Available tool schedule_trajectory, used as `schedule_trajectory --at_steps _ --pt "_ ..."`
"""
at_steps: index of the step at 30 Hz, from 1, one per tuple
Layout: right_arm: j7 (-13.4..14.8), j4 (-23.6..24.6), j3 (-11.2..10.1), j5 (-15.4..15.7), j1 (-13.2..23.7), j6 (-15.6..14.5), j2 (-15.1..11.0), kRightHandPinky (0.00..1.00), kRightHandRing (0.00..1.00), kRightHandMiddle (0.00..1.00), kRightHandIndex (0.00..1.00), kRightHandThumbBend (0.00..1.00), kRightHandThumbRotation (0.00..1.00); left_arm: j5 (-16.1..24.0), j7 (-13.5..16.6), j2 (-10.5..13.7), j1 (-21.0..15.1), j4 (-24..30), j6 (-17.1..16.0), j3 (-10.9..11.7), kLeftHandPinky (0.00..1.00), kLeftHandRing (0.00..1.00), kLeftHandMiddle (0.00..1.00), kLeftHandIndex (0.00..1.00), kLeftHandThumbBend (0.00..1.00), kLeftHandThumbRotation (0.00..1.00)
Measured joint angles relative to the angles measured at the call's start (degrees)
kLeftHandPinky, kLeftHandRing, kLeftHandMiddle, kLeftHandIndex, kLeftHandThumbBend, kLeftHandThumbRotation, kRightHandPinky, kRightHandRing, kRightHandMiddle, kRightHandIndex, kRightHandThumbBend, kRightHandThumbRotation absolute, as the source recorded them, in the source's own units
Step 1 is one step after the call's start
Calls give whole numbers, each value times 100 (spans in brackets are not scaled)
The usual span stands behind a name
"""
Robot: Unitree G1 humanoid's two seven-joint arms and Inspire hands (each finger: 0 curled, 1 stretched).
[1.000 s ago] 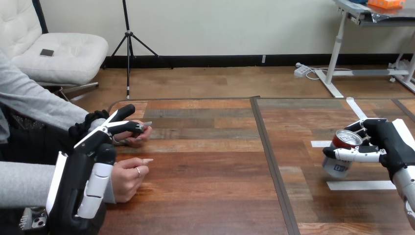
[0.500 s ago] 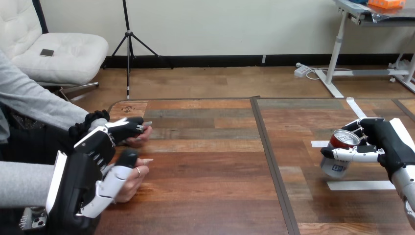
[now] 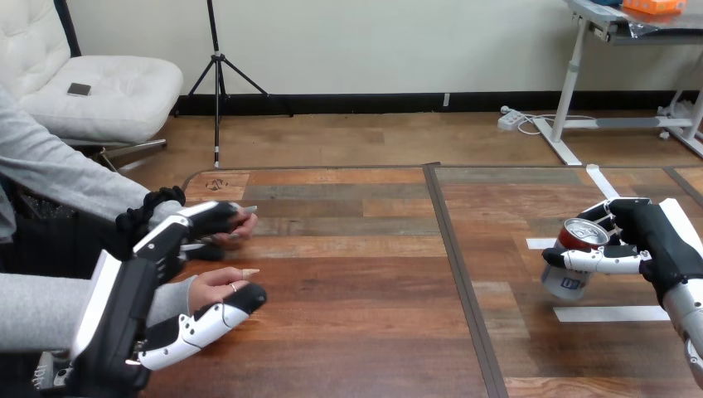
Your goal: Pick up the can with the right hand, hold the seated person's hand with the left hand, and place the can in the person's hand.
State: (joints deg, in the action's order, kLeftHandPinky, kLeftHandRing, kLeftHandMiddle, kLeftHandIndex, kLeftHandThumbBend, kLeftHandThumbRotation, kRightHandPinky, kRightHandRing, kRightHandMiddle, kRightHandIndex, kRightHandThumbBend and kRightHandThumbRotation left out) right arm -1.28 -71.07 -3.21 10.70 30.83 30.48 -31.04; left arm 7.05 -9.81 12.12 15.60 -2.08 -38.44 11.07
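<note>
A tilted can (image 3: pixel 570 267), print unreadable, is clasped by the right hand (image 3: pixel 659 239); the left hand (image 3: pixel 137 290) is spread, thumb laid against the person's nearer hand (image 3: pixel 211 286).

Bottom edge cuts off the left hand (image 3: pixel 124 303) at the wrist, so the forearm is out of frame. Its back covers part of the person's nearer forearm; grip or mere contact there, cannot tell. Most of the person's farther hand (image 3: pixel 242 222) is hidden under the left hand, with just its fingertips showing. Far side of the can (image 3: pixel 570 280) is hidden inside the right hand (image 3: pixel 655 240), whose thumb covers a band of the can's front. Print on the can is too small to make out. Right forearm runs off at the bottom right corner.
</note>
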Motion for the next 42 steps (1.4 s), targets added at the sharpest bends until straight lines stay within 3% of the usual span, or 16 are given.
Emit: schedule_trajectory --at_steps 16,29,42 --pt "-31 4 1 -2 2 76 0 31 35 41 44 82 0 1182 247 678 8 355 443 327 85 96 97 95 100 50" --pt "-72 4 -2 -72 2 64 0 32 36 42 44 82 0 1608 353 1162 5 470 706 414 74 87 91 89 100 46" --pt "-70 4 -2 -79 2 66 -4 31 34 41 44 82 0 2068 268 1478 9 883 1217 448 70 88 91 89 100 45"
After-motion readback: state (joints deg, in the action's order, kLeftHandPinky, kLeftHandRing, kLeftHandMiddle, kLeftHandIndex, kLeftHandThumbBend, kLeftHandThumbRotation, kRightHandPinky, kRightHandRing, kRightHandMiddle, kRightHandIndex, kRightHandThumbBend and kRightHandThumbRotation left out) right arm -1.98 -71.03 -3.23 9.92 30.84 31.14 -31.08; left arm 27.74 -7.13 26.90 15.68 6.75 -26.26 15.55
